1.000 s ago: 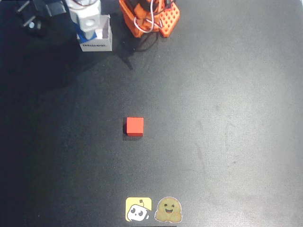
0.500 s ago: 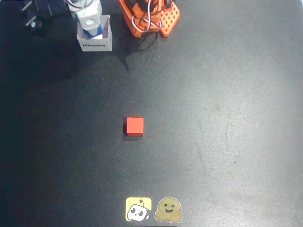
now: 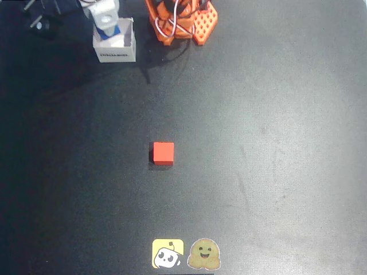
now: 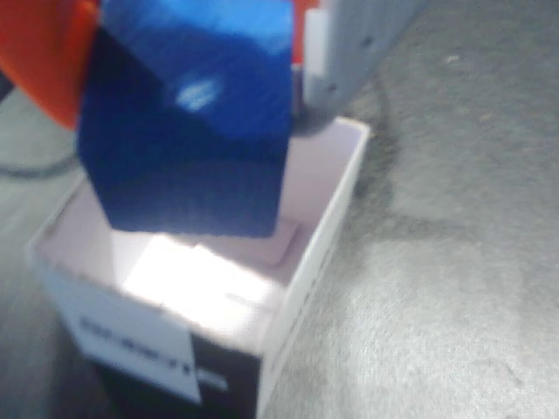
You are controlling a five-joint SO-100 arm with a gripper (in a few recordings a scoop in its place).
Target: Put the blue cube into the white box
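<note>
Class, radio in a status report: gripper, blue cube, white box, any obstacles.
Gripper over white box, grip state unclear. Blue cube at box opening, apparently not yet settled inside. Red cube mid-table, well clear.

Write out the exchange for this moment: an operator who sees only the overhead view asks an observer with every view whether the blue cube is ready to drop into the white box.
Operator: From above I see blue at the box. Is the cube lying inside it?
Observer: Not on its floor. In the wrist view the blue cube hangs tilted above the open top of the white box.
Operator: Does the gripper have it?
Observer: It looks so. The gripper shows a white finger at the cube's right, though that picture is blurred.
</note>
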